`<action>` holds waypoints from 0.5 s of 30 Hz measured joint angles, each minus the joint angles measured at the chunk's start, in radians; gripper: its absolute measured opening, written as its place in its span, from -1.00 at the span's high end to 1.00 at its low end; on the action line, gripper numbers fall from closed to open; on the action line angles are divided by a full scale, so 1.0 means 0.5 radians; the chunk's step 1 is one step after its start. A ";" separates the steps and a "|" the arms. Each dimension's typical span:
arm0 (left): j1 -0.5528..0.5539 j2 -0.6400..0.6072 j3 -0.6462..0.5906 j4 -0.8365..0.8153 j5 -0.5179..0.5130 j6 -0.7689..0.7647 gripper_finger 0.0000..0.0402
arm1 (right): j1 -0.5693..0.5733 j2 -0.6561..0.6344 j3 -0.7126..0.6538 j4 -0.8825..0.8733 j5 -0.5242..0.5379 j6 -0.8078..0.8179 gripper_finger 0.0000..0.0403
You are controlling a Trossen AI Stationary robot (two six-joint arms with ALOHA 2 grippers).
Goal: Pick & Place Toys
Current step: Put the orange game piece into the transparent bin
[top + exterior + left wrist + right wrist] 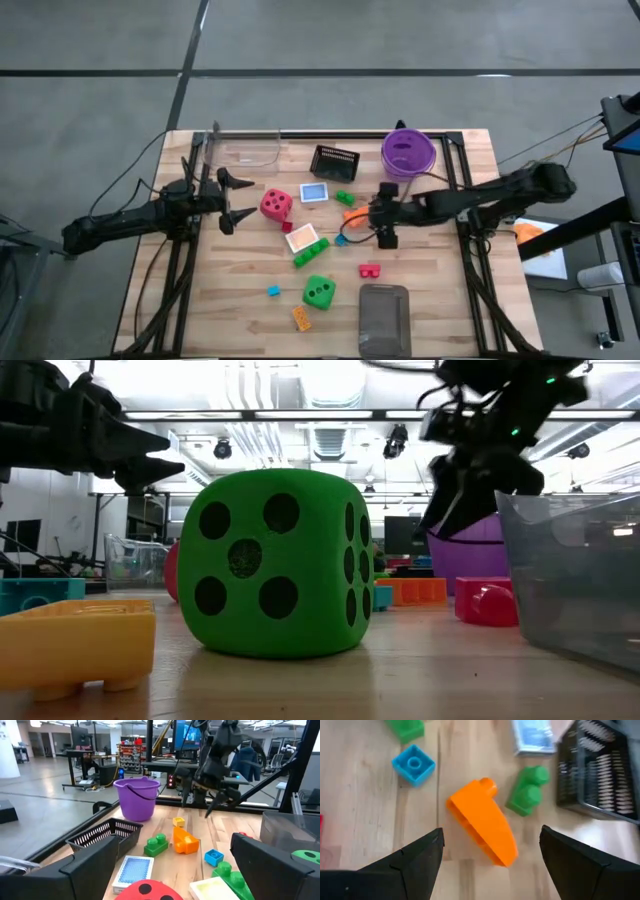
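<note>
Now right jaws [490,847] spread wide above orange brick [482,821], not touching.

Honestly there's no readable text anywhere here, no words, brand names, labels or printed numbers. The closest thing to numbers is the pips on the green die [275,563] sitting on the tabletop [420,680]: the low view shows a face with five black dots toward the camera, and the face round the corner from it looks like six dots. From above, the green die [319,292] shows two dots on top, and the red die [276,205], well apart from the green die, has five dots on top. The blue picture card [133,871] beside the red die has a pattern too small to make out.
</note>
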 joint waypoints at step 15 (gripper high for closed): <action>0.000 0.002 0.134 -0.285 0.007 0.100 -0.93 | -0.370 0.392 0.235 -0.148 -0.491 -0.275 -0.59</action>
